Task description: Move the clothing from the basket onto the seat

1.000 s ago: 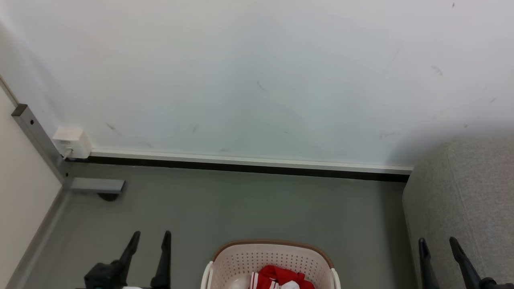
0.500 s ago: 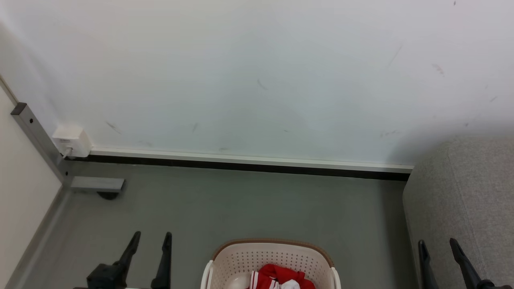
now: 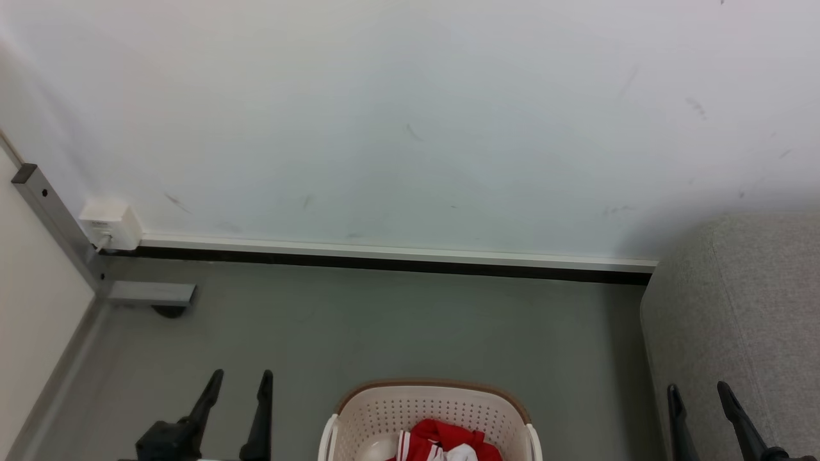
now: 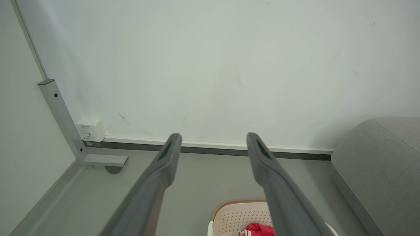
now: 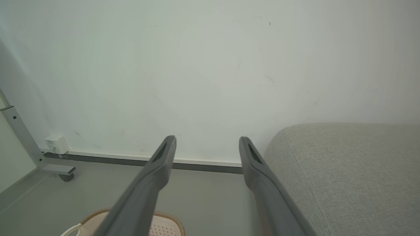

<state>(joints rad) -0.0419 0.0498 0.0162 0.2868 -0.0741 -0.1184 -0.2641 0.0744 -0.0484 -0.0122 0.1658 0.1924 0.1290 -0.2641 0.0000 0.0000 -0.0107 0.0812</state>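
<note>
The cream basket [image 3: 384, 413] with a brown rim stands on the floor at the bottom centre of the head view; it also shows low in the left wrist view [image 4: 234, 214] and right wrist view [image 5: 164, 226]. Red clothing [image 3: 448, 442] with white trim lies inside it, its red top [image 4: 259, 228] peeking out. The grey seat [image 3: 743, 307] fills the right side [image 5: 354, 177]. My left gripper [image 3: 243, 378] hangs open left of the basket, empty. Beside the seat's front, my right gripper [image 3: 698, 389] is open and empty. Both sets of fingers point at the wall.
A pale wall [image 3: 410, 115] with a white and dark skirting strip [image 3: 384, 259] runs behind the grey floor [image 3: 384, 326]. At the left corner are a metal post [image 3: 51, 218], its foot [image 3: 150, 294] and a white socket box [image 3: 110, 225].
The whole head view has shifted slightly, so the camera moved a little. Both grippers stay open and in place; basket and clothing are as before.
</note>
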